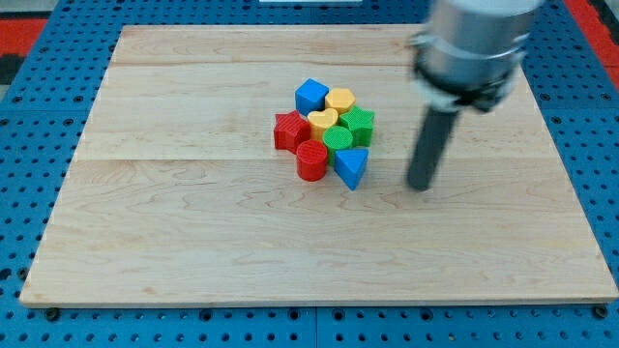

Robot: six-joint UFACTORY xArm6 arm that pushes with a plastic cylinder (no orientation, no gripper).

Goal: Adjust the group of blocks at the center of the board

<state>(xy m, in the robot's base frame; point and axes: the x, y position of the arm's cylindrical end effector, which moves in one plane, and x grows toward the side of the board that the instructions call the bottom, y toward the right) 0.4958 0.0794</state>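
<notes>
A tight group of blocks sits at the middle of the wooden board (193,232). It holds a blue cube (310,95), a yellow hexagon (339,101), a yellow heart (323,120), a green star (359,124), a green round block (338,140), a red star (289,130), a red cylinder (311,160) and a blue triangle (352,167). My tip (420,186) rests on the board to the right of the group, about level with the blue triangle and apart from it.
The arm's grey body (474,43) hangs over the board's upper right. A blue perforated table (39,116) surrounds the board on all sides.
</notes>
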